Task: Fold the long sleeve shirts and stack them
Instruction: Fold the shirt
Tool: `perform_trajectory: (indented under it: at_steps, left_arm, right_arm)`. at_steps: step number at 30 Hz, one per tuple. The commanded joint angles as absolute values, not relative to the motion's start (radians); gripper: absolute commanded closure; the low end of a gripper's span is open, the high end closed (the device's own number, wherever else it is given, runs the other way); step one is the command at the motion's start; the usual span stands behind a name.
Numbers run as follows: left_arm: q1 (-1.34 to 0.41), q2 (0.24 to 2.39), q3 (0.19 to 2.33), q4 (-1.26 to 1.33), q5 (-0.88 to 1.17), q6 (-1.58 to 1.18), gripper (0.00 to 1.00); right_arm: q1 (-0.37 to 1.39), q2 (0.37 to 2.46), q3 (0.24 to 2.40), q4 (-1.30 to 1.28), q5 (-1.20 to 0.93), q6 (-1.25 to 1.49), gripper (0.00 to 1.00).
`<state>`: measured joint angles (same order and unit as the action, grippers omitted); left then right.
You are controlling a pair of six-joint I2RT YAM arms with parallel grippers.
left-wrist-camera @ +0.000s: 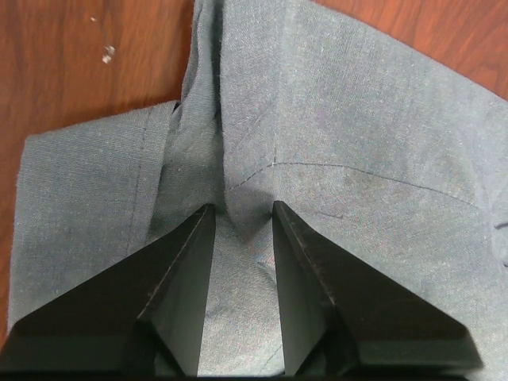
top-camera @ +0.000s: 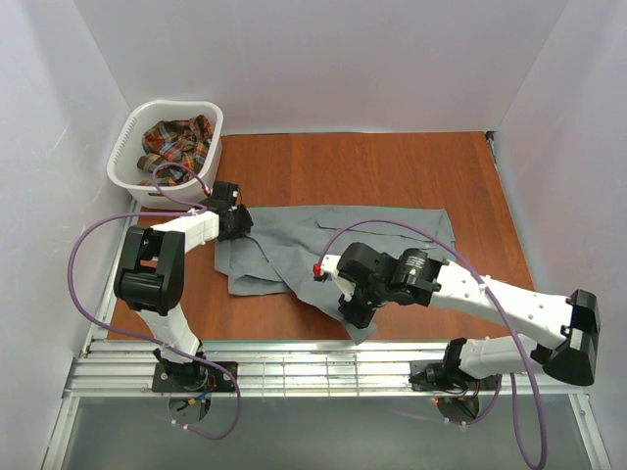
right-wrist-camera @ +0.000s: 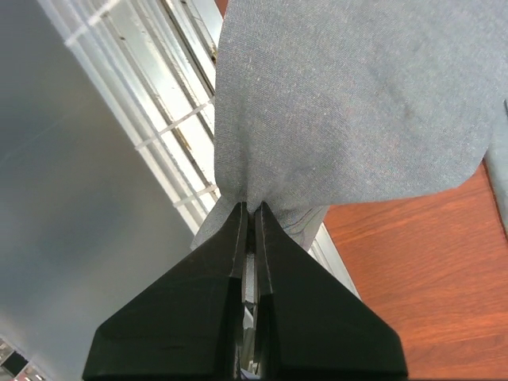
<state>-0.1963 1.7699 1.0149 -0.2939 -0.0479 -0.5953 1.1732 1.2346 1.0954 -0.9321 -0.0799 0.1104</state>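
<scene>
the grey shirt (top-camera: 392, 220) looks limp and light, best pinched at edges. right fingers (right-wrist-camera: 294, 302) clamp its hem; left fingers (left-wrist-camera: 182, 286) sit narrow astride a pucker.

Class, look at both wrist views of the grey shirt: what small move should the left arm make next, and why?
Probably close the left gripper fully. Its fingers stand apart astride a raised ridge of the grey shirt, not pinching it, while the right gripper is shut on the shirt's near edge. Both grips seem needed before lifting to fold.
</scene>
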Motion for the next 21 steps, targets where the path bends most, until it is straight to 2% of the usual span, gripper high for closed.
perform_trajectory:
  at_steps: [1,9,14,17,18,21]
  left_arm:
    - [-0.183,1.809,0.994,-0.364,-0.143,-0.589,0.71]
    - [-0.184,1.746,1.005,-0.373,-0.170,-0.557,0.79]
    - [-0.184,1.730,1.022,-0.388,-0.193,-0.512,0.75]
    - [-0.183,1.714,1.035,-0.400,-0.193,-0.494,0.61]
    - [-0.184,1.688,1.042,-0.403,-0.190,-0.491,0.54]
    - [-0.184,1.629,1.046,-0.408,-0.155,-0.485,0.44]
  right_arm:
    - [1.158,1.178,1.166,-0.962,-0.146,0.078,0.99]
    - [1.158,1.244,1.175,-0.965,-0.383,0.003,0.99]
    - [1.140,1.298,1.177,-0.963,-0.327,-0.028,0.99]
    - [1.066,1.327,1.204,-0.951,-0.321,-0.029,0.99]
    - [1.037,1.336,1.219,-0.945,-0.330,-0.029,0.99]
    - [0.947,1.371,1.255,-0.931,-0.374,-0.041,0.99]
